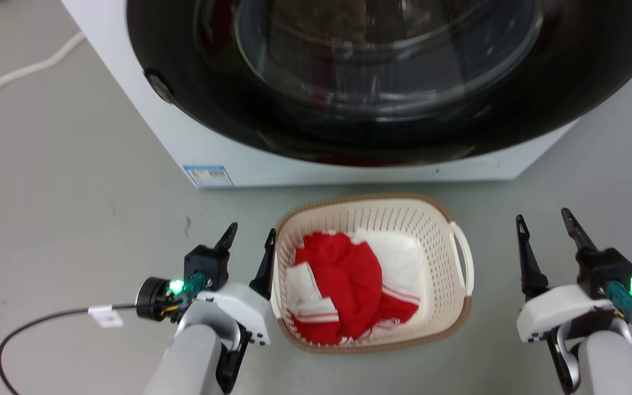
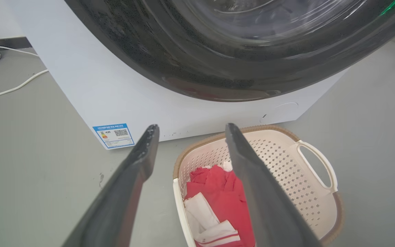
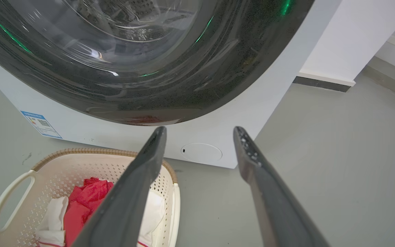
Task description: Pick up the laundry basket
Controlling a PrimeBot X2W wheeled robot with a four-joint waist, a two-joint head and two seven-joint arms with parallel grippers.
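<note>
1. The left gripper [image 1: 253, 229] is spread open and holds nothing. Its inner finger [image 1: 265, 263] lies just beside the left edge of the laundry basket [image 1: 371, 198]; I cannot tell whether it touches. In the left wrist view the basket's left handle [image 2: 178, 202] sits in the gap between the two fingers, so the gripper looks lined up to close on that side.

2. The right gripper [image 1: 542, 215] is likewise open and empty, pointing toward the far side as the left one does. It is well to the right of the basket, with bare floor [image 1: 494, 307] between it and the right handle [image 1: 463, 258]. It reads as the mirror partner, staged but not yet at its grip.

3. The basket stands upright on the floor between the two arms, with a handle facing each gripper. That placement suits a lift from both sides.

4. Red and white clothes [image 1: 349, 285] lie loosely in the bottom, below the brown rim. The load is soft and low, so it should not spill, but a hold on one handle alone would probably tip the basket.

5. The far rim is close to the base of the washing machine [image 1: 212, 148], whose dark round door [image 1: 382, 82] looms just beyond. The lift will likely need to stay clear of that front.

6. As I judge it, this is the approach: no grip is made and the basket rests on the floor.
</note>
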